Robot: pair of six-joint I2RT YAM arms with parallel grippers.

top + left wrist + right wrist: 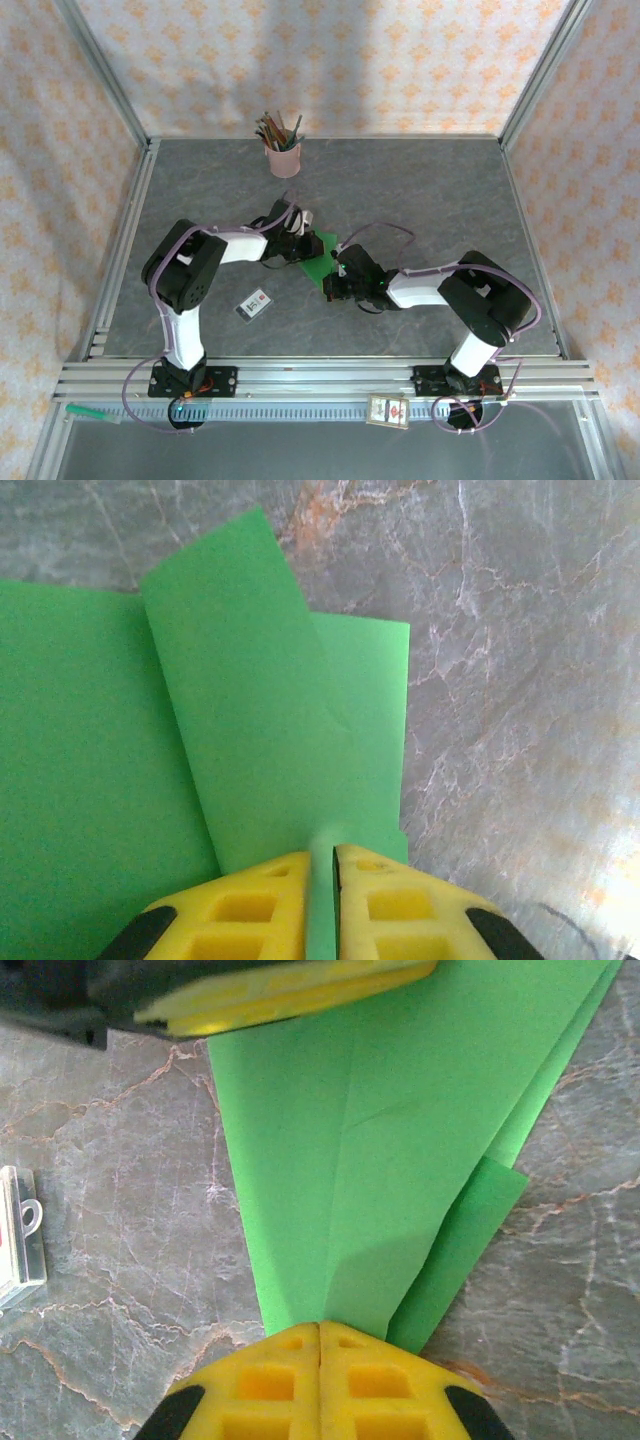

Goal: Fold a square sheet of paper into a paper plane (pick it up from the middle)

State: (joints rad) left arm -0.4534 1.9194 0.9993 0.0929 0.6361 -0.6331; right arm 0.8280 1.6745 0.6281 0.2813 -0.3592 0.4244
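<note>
Sheet of paper [321,258], creased to a taper, lies at mid-tabletop between the two arms.

Left pincer [322,865]: fingers slightly apart, not clamped, at a raised flap.

Right pincer [319,1332]: pads together at the narrow end. Cannot tell whether it is pinching or only pressing down.

Risks:
- If the left pincer closes on the flap and the arms pull apart along the sheet, it likely tears at one hold.
- A sideways tug could slip the flap from the left hold, so the crease lands crooked.
- Layers under the right pincer may shift; a lower ply peeks out unevenly there.

White card [253,303] lies toward the near-left corner, probably out of the way.
</note>
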